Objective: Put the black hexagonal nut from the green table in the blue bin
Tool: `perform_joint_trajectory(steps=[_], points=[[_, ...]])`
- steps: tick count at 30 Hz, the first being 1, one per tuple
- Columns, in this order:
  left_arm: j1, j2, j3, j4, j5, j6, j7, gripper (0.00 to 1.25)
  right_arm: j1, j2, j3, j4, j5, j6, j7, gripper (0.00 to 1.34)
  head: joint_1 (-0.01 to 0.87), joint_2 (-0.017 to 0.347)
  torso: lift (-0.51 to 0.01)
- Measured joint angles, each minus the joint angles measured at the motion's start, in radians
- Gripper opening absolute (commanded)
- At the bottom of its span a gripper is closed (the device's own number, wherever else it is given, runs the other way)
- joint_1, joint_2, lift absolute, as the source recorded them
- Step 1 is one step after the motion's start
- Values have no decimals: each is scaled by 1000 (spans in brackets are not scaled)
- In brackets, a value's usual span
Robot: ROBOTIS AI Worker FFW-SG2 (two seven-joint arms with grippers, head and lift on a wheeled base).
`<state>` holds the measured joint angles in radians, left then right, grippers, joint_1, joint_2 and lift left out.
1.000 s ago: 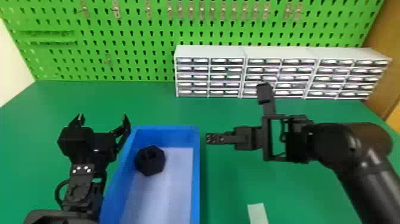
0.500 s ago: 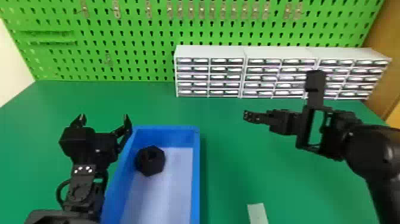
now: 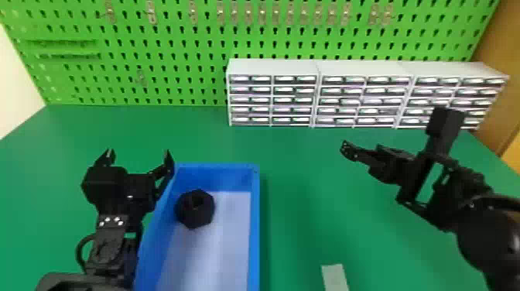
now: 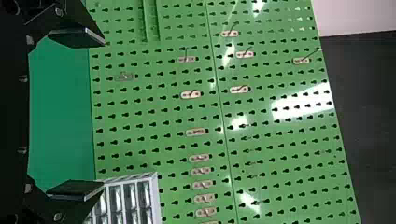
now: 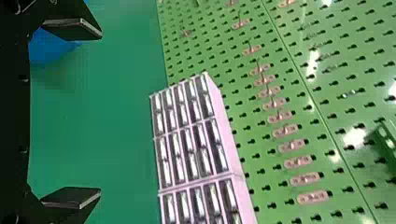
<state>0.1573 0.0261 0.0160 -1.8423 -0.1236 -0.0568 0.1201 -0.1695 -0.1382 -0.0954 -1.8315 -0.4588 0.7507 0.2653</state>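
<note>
Head view: The nut (image 3: 195,209) is black, thick and hexagonal, with a central hole. It lies in the bin (image 3: 254,228), at the far left, beside the left wall. The left gripper (image 3: 139,151) is beside the bin's far left edge; contact cannot be determined. The right gripper (image 3: 344,150) is over the table (image 3: 301,166), well apart from the right edge. Table surface extends from the far edge to the drawers (image 3: 271,67).

Left wrist view: Fingers spread, facing the pegboard (image 4: 154,107).

Right wrist view: Fingers spread.
</note>
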Motion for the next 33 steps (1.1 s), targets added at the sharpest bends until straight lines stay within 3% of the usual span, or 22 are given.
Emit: perform_joint_trajectory(steps=[8, 19, 33], points=[[3, 0, 0, 0, 7, 0, 1, 1052, 69, 32, -11, -6, 64, -137, -36, 1216, 657, 57, -95], [6, 0, -4, 0, 6, 0, 3, 1052, 170, 113, -46, -9, 248, -334, -74, 1216, 657, 57, -95], [10, 0, -7, 0, 7, 0, 4, 1052, 257, 112, 8, 32, 308, -519, -181, 1216, 657, 57, -95]])
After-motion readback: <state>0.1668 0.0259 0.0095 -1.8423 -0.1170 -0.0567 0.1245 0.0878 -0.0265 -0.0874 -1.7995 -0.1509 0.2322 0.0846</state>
